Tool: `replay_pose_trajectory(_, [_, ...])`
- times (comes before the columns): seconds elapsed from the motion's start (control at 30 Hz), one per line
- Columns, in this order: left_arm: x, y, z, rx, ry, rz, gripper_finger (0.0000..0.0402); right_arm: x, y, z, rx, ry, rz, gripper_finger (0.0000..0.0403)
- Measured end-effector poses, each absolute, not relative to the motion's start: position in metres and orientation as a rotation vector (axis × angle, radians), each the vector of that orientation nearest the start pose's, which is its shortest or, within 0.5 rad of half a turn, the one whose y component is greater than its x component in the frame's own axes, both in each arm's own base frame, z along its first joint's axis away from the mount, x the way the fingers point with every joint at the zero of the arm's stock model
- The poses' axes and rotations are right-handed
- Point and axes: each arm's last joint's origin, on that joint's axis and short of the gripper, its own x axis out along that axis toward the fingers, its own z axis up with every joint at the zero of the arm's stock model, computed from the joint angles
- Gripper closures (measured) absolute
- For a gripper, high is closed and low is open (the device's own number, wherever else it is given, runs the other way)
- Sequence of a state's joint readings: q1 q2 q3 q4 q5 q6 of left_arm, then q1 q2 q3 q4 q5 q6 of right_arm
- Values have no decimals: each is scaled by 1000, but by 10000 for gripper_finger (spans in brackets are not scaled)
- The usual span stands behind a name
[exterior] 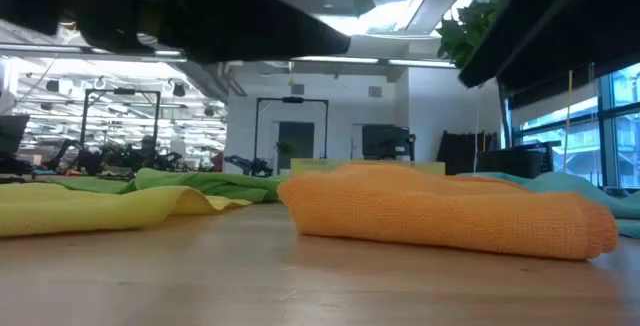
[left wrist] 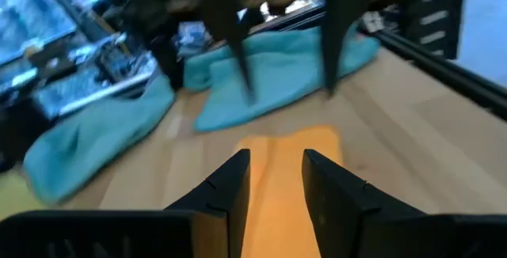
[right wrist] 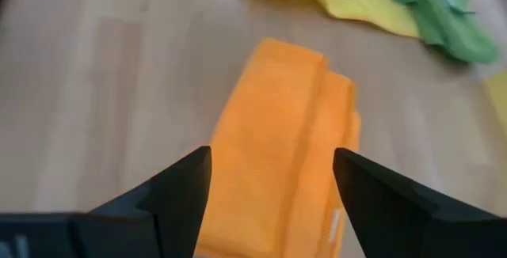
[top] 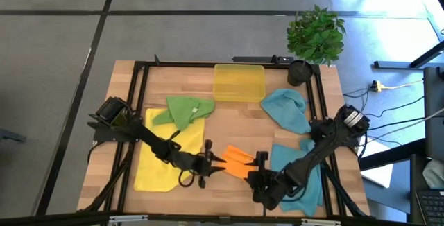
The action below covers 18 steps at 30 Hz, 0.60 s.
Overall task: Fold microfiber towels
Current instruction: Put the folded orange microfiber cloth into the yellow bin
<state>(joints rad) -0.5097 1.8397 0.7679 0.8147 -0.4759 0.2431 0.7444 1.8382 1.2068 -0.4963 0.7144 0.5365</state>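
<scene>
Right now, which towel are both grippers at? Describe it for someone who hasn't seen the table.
On the wooden table, look at the near edge's middle, between the left gripper and right gripper. The orange towel lies there, folded into a narrow strip; it is the only orange one, between yellow and teal cloths.

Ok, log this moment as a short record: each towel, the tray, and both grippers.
orange microfiber towel: folded into a long strip, table centre front
yellow microfiber towel: spread out, left front
green microfiber towel: crumpled, behind the yellow one
teal-blue microfiber towels: one bunched right rear, one under the right arm
translucent yellow plastic tray: rear centre
left gripper: over one end of the orange strip, fingers apart
right gripper: open, over the other end
</scene>
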Motion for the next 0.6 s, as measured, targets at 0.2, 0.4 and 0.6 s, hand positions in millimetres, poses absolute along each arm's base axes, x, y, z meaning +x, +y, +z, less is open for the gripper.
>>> replay_pose_trajectory(0.2, [315, -170, 146, 388, 310, -89, 294, 294, 219, 156, -277, 840, -275, 160])
replay_pose_trajectory(0.4, [315, -168, 143, 373, 347, -85, 294, 306, 203, 141, -284, 877, -327, 251])
replay_pose_trajectory(0.6, [316, -169, 137, 353, 362, -112, 294, 299, 180, 119, -282, 943, -374, 362])
